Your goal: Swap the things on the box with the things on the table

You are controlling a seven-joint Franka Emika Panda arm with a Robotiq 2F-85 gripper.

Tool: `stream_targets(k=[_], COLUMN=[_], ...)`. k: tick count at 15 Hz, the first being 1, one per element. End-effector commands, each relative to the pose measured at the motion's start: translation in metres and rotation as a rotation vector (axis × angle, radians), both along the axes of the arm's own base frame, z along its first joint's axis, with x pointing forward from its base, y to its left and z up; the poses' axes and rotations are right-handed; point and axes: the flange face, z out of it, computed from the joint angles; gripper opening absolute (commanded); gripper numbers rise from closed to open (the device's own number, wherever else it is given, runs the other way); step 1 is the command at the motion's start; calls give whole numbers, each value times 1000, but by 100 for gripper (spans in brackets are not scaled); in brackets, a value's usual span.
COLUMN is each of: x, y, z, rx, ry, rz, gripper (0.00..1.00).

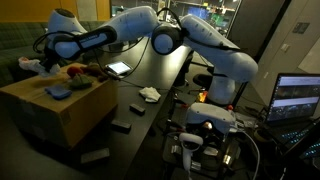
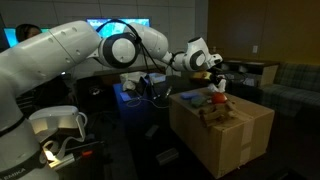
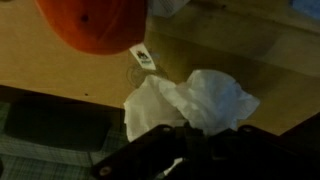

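White crumpled cloth [image 3: 195, 100] hangs from the dark tool above the brown cardboard box [image 3: 60, 70]. It is held between the tool's tips, which are nearly closed.

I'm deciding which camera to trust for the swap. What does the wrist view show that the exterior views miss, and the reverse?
Only the wrist view: a small white tag on the box top just below an orange round object, and, close up, a crumpled white cloth held in the tool's tips.
Only the exterior views: the black table carrying a white rag and a bright flat device, a laptop, and the whole arm.
Shared: the cardboard box with things on top.
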Motion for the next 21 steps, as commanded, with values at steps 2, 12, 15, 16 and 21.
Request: stream_targets(k=[2, 12, 15, 16, 21], x=[-17, -116, -155, -168, -229], y=[24, 80, 86, 85, 49], z=[40, 59, 53, 50, 27], rx=[-21, -42, -51, -52, -50], ry=[11, 300, 410, 444, 596], rz=[-2, 54, 72, 74, 40], gripper=[1, 1, 1, 1, 1])
